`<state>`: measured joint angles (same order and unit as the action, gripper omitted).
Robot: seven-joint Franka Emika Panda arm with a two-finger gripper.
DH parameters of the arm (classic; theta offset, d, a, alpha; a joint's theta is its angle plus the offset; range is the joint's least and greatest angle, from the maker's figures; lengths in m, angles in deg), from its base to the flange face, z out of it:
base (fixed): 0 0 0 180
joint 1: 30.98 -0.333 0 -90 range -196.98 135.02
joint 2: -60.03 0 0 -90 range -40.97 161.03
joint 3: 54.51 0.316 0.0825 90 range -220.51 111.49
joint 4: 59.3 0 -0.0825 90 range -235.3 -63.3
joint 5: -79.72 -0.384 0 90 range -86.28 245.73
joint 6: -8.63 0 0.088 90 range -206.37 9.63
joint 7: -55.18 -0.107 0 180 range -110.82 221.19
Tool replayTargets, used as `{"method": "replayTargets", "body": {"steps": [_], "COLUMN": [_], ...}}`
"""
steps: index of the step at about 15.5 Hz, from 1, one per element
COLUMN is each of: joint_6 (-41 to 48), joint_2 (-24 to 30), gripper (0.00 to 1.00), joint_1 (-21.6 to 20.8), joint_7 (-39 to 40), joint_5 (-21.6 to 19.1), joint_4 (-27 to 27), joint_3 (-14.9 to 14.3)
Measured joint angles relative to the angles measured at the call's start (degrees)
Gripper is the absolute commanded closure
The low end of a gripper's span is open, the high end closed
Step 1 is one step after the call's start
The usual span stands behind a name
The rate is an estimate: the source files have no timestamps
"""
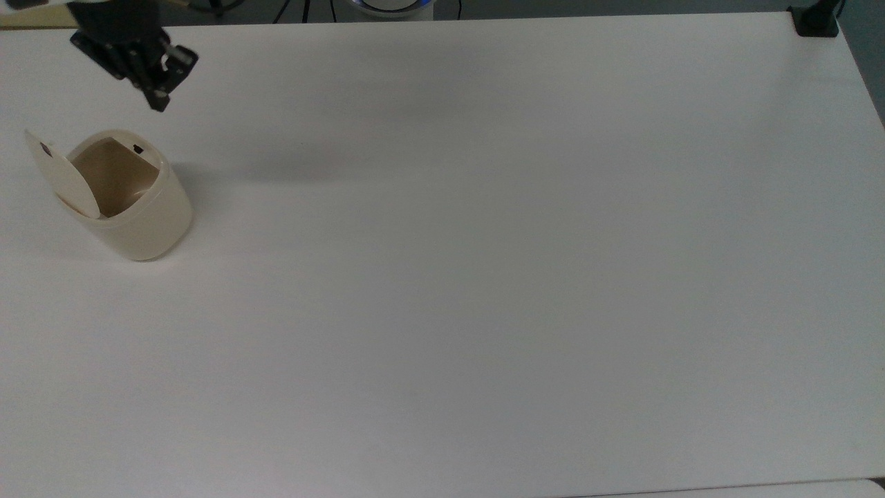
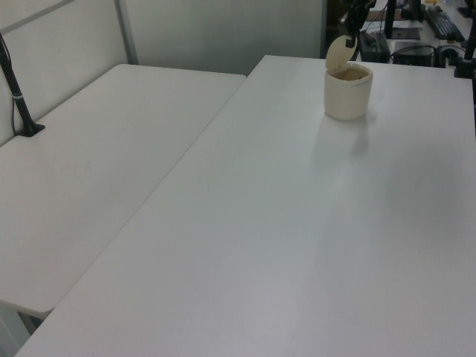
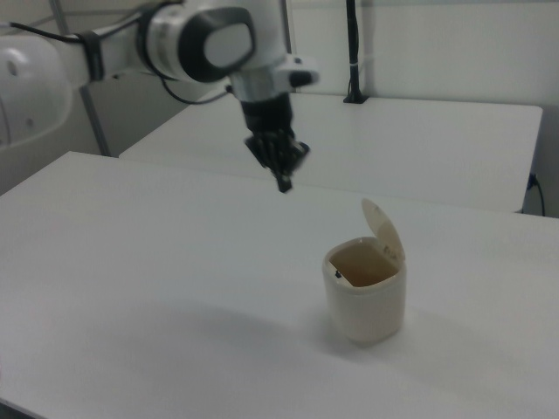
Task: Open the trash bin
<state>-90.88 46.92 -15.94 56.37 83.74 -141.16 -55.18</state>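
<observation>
Our hand point(image 3: 282, 182) hangs in the air above the table point(image 1: 484, 277), holding nothing, and its two fingers look pressed together into one dark point. In the right view it sits up and to the left of the trash bin point(image 3: 365, 301), well apart from it. In the top view the hand point(image 1: 157, 100) sits toward the far edge, just beyond the bin.

The trash bin point(image 1: 131, 207) stands upright near the top view's left edge, on the far-left part of the table. Its lid point(image 1: 62, 176) is flipped up on its hinge, standing nearly upright on the side away from the hand, and we can look straight down into the brownish inside. In the left view the bin point(image 2: 347, 93) is way at the far end with the lid sticking up.

So as far as we can judge, the job is basically done: lid open, bin not tipped. Nothing really left except pulling the arm clear.
</observation>
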Motion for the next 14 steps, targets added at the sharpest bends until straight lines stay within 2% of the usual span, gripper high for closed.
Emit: {"method": "replayTargets", "body": {"steps": [4,9,10,11,12,13,14], "joint_6": [6.26,10.35,10.35,10.35,10.35,10.35,10.35], "joint_2": [5.15,8.8,9.25,9.6,9.79,9.88,9.9], "gripper": [1.0,1.0,0.9,0.61,0.27,0.11,0.0], "joint_1": [-7.0,-12.95,-14.0,-14.82,-15.34,-15.58,-15.65], "joint_7": [0.27,0.78,0.78,0.78,0.78,0.78,0.78], "joint_5": [0.01,0.0,0.0,0.0,0.0,0.0,0.0], "joint_4": [0.08,-1.16,-2.09,-3.04,-3.74,-4.26,-4.56], "joint_3": [0.23,0.3,0.32,0.32,0.32,0.32,0.32]}}
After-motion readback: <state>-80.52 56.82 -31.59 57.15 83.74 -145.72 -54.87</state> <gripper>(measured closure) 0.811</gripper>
